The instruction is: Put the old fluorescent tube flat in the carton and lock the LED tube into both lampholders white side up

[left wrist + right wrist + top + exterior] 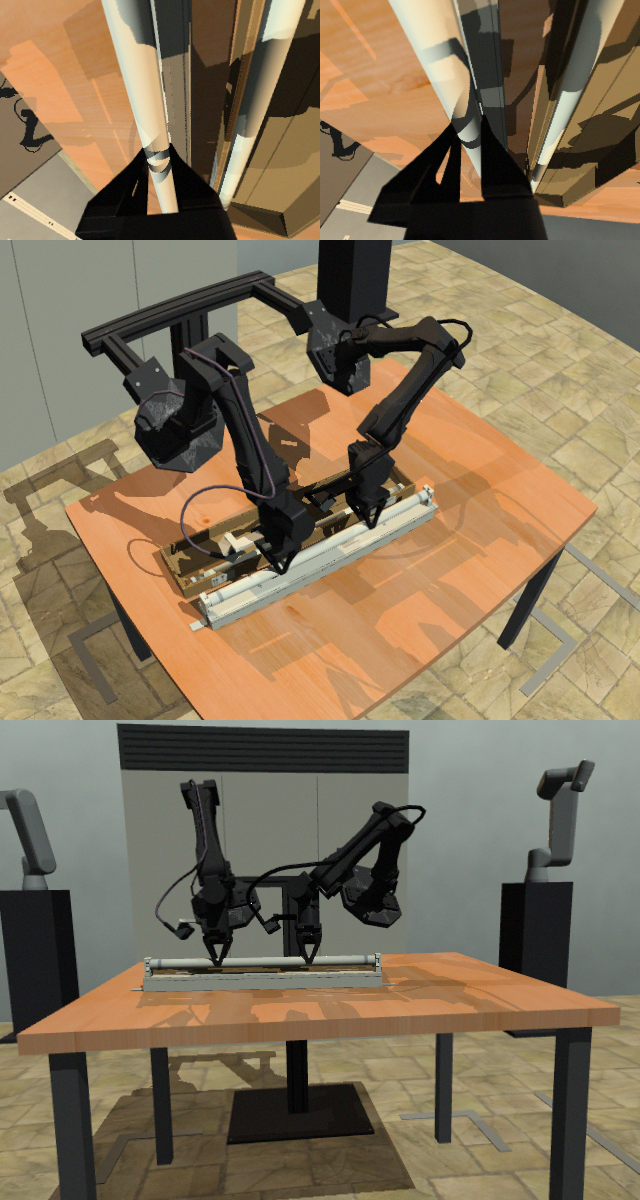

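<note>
Tube (330, 540) (263, 961) (140, 90) (432, 60): in both your jaws, above the fixture (320, 570) (258, 982)
Left gripper (371, 523) (309, 961) (158, 148): clamped on tube
Right gripper (281, 570) (218, 962) (470, 121): likewise
Carton edge (184, 587): near your jaws
Room: bench between fixture and front edge

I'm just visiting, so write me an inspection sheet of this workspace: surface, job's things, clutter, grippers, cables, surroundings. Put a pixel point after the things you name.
surface: wooden table (491, 488) (465, 988) (100, 40) (380, 100), shadowed; damage, nothing seen
job's things: one tube (330, 542) (258, 961) (135, 80) (432, 60) at the lamp fitting (382, 539) (310, 981) (177, 100) (492, 100); another inside the box (199, 586) (295, 160) (575, 185)
clutter: nothing seen
grippers: left gripper (371, 525) (309, 961) (159, 150) and right gripper (281, 572) (219, 963) (470, 121) both grip the fitting's tube
cables: purple cable (181, 519) (156, 906) loops beside the right arm; black cable (470, 333) (423, 810) along the left
surroundings: tiled floor (542, 369) (465, 1071), gray walls, two idle-looking gray arms on stands
</note>
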Robot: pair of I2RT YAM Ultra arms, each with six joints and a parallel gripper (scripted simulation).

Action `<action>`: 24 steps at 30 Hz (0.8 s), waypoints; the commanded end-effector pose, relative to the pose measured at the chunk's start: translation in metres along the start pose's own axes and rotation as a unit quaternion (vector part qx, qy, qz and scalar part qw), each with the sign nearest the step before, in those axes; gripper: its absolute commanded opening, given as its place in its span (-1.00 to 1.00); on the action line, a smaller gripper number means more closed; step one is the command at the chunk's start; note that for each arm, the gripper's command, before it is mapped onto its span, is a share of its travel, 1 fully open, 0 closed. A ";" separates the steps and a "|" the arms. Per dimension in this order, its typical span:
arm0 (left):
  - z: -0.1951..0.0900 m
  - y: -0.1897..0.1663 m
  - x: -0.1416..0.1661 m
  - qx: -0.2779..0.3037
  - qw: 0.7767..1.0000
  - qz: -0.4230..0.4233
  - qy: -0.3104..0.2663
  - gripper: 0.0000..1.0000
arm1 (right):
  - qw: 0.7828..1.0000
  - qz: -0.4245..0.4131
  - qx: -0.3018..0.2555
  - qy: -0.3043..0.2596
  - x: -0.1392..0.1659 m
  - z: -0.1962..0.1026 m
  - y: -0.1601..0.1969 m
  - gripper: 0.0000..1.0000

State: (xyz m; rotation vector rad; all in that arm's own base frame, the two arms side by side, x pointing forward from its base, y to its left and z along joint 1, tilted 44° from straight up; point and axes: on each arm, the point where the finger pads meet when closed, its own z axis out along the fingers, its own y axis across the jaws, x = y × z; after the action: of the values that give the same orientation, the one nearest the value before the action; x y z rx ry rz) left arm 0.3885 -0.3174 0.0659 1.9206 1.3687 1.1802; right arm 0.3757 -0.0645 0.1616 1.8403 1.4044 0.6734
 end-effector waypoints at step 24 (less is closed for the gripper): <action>-0.010 -0.018 -0.012 -0.065 0.997 0.040 -0.001 -0.78 | 0.998 -0.009 -0.058 -0.008 -0.001 -0.008 -0.009 -0.78</action>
State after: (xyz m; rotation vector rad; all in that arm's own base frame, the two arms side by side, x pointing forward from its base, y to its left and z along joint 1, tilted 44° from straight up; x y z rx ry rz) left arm 0.3885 -0.3172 0.0659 1.8432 1.2697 1.2347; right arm 0.3757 -0.0643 0.1616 1.7496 1.3381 0.7394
